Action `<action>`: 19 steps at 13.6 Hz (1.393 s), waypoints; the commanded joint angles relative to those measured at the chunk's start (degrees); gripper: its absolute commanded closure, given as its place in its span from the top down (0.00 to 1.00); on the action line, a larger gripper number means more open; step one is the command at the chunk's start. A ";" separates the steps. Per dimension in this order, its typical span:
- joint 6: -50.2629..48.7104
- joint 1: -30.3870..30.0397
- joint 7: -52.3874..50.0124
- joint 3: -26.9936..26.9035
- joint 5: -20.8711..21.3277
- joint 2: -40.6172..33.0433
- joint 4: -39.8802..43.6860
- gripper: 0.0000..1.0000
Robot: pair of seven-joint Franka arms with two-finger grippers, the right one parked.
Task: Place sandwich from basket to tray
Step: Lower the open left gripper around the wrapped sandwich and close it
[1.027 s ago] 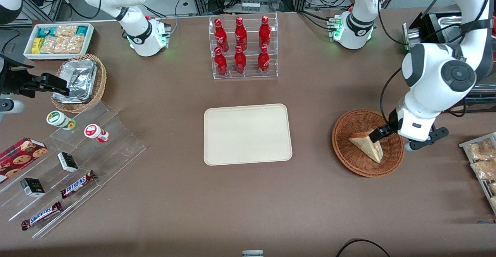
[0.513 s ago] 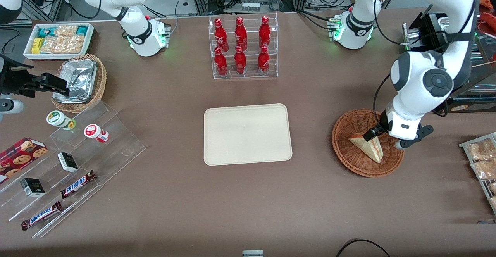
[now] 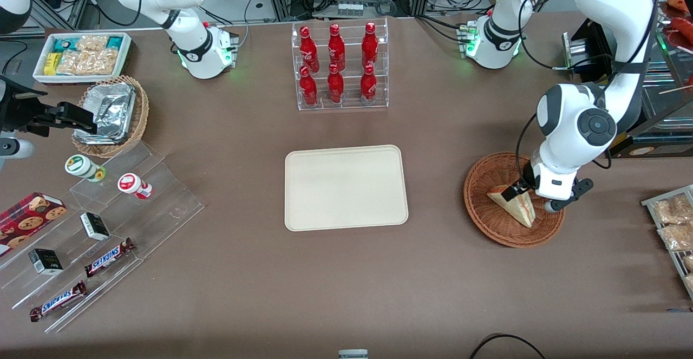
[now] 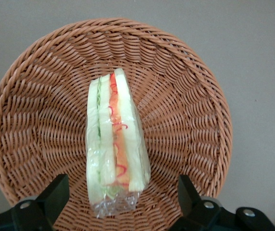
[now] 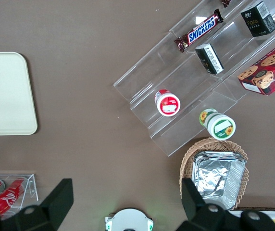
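The sandwich (image 3: 514,206), a plastic-wrapped wedge of pale bread with red-orange and green filling, lies in the round reddish-brown wicker basket (image 3: 482,172) toward the working arm's end of the table. My left gripper (image 3: 521,193) hangs low over the basket, open, with its fingers still above the sandwich. In the left wrist view the sandwich (image 4: 113,139) lies in the basket (image 4: 185,96) below the two black fingers (image 4: 55,195) of the gripper (image 4: 120,197), which do not touch it. The cream-beige tray (image 3: 346,185) lies bare at the table's middle.
A clear rack of red bottles (image 3: 338,66) stands farther from the camera than the tray. Bagged snacks (image 3: 674,223) lie beside the basket at the working arm's end. A foil-lined basket (image 3: 111,112), a white snack bin (image 3: 81,56) and clear stepped shelves (image 3: 108,213) are at the parked arm's end.
My left gripper has shifted toward the tray over the basket and come down, still above the sandwich. The sandwich has not moved.
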State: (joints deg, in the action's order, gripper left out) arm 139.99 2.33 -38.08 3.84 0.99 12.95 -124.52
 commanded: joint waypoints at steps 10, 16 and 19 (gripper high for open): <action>3.98 -0.22 -1.47 -0.15 1.03 3.66 -0.20 0.44; 3.54 -0.14 -0.77 -0.23 1.20 3.22 0.94 0.00; -1.79 -0.14 -0.59 -0.23 2.68 0.50 4.35 0.00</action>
State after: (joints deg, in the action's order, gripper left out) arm 142.53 2.12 -38.18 3.78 1.47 15.95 -122.60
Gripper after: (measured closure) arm 0.771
